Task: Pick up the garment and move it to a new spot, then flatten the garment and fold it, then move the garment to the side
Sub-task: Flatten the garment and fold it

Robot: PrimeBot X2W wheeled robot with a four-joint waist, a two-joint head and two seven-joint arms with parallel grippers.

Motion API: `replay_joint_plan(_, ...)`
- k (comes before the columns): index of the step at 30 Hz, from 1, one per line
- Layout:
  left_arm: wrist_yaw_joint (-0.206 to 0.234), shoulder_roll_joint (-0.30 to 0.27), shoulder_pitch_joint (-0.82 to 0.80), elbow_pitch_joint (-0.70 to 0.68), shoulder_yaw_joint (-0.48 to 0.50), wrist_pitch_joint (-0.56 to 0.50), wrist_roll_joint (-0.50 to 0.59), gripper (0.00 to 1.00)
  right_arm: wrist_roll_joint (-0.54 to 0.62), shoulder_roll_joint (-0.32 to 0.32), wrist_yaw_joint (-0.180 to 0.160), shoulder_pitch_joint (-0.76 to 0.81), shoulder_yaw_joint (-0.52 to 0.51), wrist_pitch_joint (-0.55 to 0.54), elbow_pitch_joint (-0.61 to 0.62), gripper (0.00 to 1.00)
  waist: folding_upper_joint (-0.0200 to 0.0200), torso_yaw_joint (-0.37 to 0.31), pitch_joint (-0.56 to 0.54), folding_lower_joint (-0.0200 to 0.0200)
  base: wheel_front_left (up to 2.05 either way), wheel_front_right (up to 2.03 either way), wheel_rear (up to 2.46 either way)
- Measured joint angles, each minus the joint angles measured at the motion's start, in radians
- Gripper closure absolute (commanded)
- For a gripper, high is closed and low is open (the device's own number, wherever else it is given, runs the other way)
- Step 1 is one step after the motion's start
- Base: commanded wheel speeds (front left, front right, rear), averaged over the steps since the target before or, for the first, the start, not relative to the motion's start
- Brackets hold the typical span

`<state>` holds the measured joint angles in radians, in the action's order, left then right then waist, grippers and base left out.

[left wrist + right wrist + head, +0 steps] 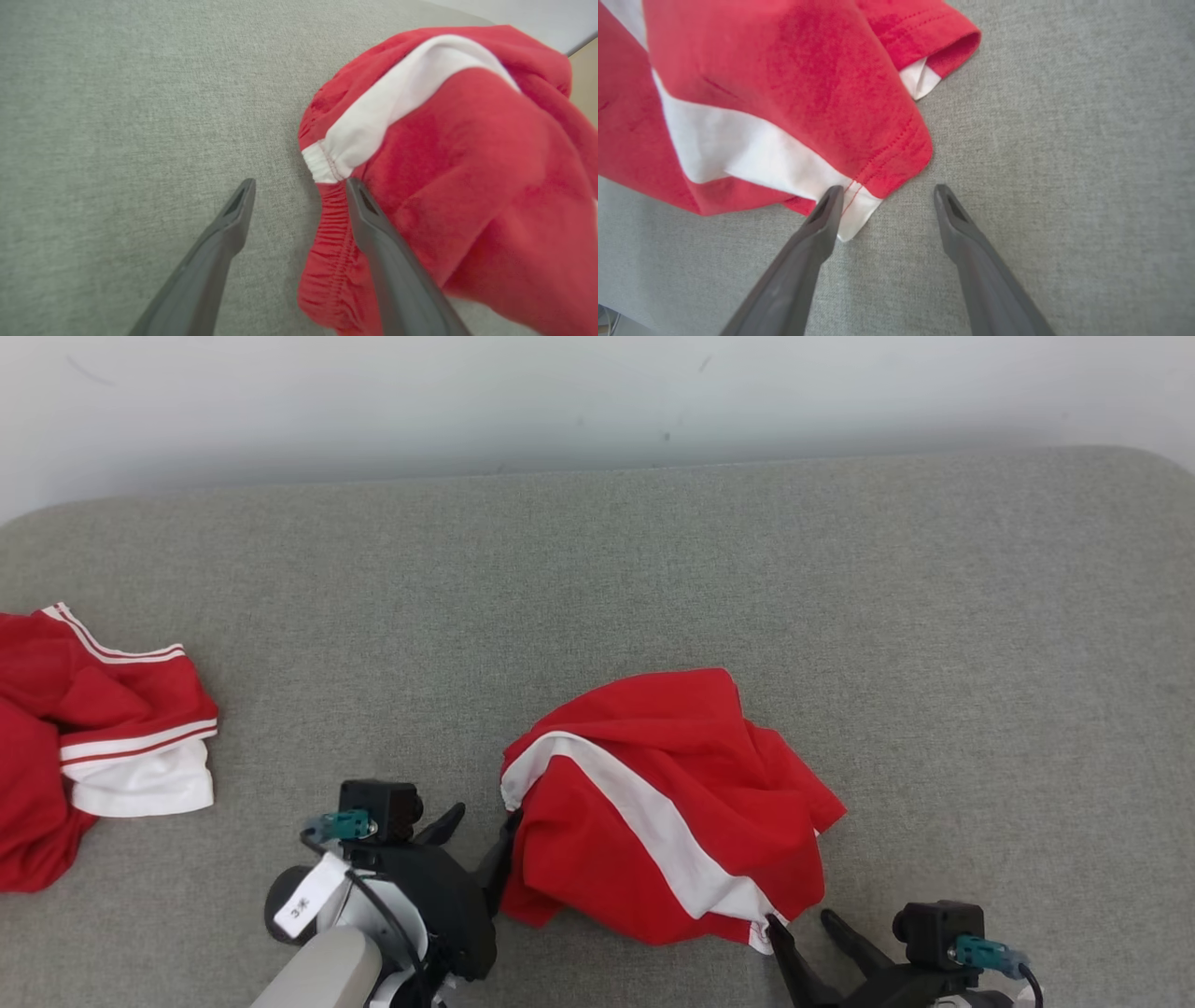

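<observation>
Far left: second red-white heap (93, 737), well apart.
Left gripper (483, 823): jaws spread, holding nothing, one finger against gathered waistband (327, 224).
Garment (653, 803): crumpled mid-table (597, 569), red with white stripe. Judged light, soft, limp; will sag. Best holds: waistband, hem corner (859, 210).
Right gripper (798, 919): spread wide, holding nothing, finger touching hem corner.

Garment (667, 807) lies centre-front on the padded surface (653, 551). Left gripper (481, 826) stands at its left edge. Right gripper (798, 919) stands at its near right corner, apparently touching. Second garment (89, 737) lies well apart, far left.
</observation>
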<state>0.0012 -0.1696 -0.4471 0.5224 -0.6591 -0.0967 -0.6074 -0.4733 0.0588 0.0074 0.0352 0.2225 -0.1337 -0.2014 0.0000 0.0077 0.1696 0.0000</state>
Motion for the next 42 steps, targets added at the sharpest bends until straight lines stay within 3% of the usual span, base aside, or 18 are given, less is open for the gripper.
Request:
replay_joint_plan(7, -0.023, 0.035, -0.019, 0.050, 0.007, -0.014, -0.044, 0.00, -0.010, -0.002, -0.009, -0.026, 0.016, -0.008, -0.030, 0.00, 0.0000, -0.002, 0.000, 0.0000, 0.00, 0.00, 0.00)
replay_joint_plan(8, -0.030, 0.041, -0.019, 0.054, 0.011, -0.014, -0.051, 0.00, -0.013, -0.002, -0.009, -0.027, 0.018, -0.008, -0.034, 0.56, 0.0000, -0.002, 0.000, 0.0000, 0.00, 0.00, 0.00)
replay_joint_plan(9, -0.031, 0.047, -0.020, 0.062, 0.016, -0.015, -0.059, 0.30, -0.018, -0.002, -0.009, -0.029, 0.023, -0.008, -0.041, 0.84, 0.0000, -0.003, 0.000, 0.0000, 0.00, 0.00, 0.00)
replay_joint_plan(10, -0.039, 0.053, -0.023, 0.071, 0.017, -0.019, -0.064, 0.60, -0.020, -0.002, -0.011, -0.033, 0.026, -0.008, -0.050, 1.00, 0.0000, -0.003, -0.001, 0.0000, 0.00, 0.00, 0.00)
replay_joint_plan(11, -0.043, 0.057, -0.027, 0.077, 0.017, -0.019, -0.064, 1.00, -0.020, -0.002, -0.016, -0.041, 0.029, -0.008, -0.055, 1.00, 0.0000, -0.004, -0.002, 0.0000, 0.00, 0.00, 0.00)
replay_joint_plan(18, -0.046, 0.057, -0.046, 0.107, 0.036, 0.014, -0.066, 1.00, -0.039, -0.004, -0.021, -0.055, 0.024, 0.011, -0.081, 1.00, 0.0000, -0.001, -0.011, 0.0000, 0.00, 0.00, 0.00)
replay_joint_plan(26, -0.026, -0.002, -0.090, 0.106, 0.054, 0.078, -0.022, 1.00, -0.053, 0.000, -0.024, -0.132, -0.029, 0.056, -0.052, 1.00, 0.0001, 0.007, -0.022, 0.0000, 0.00, 0.00, 0.00)
replay_joint_plan(39, -0.028, 0.016, -0.067, 0.082, 0.041, 0.126, -0.021, 1.00, -0.067, 0.059, -0.018, -0.147, -0.113, 0.107, -0.007, 1.00, 0.0000, 0.020, -0.036, 0.0000, 0.00, 0.00, 0.00)
replay_joint_plan(40, -0.027, 0.016, -0.067, 0.082, 0.041, 0.128, -0.021, 0.71, -0.069, 0.059, -0.018, -0.145, -0.112, 0.107, -0.009, 0.55, 0.0000, 0.020, -0.037, 0.0000, 0.00, 0.00, 0.00)
replay_joint_plan(41, -0.019, 0.017, -0.067, 0.082, 0.042, 0.134, -0.021, 0.00, -0.069, 0.059, -0.018, -0.145, -0.111, 0.108, -0.010, 0.00, 0.0000, 0.020, -0.038, 0.0000, 0.00, 0.00, 0.00)
replay_joint_plan(42, -0.010, 0.017, -0.067, 0.081, 0.044, 0.141, -0.020, 0.00, -0.069, 0.059, -0.018, -0.144, -0.110, 0.108, -0.010, 0.00, 0.0000, 0.020, -0.039, 0.0000, 0.00, 0.00, 0.00)
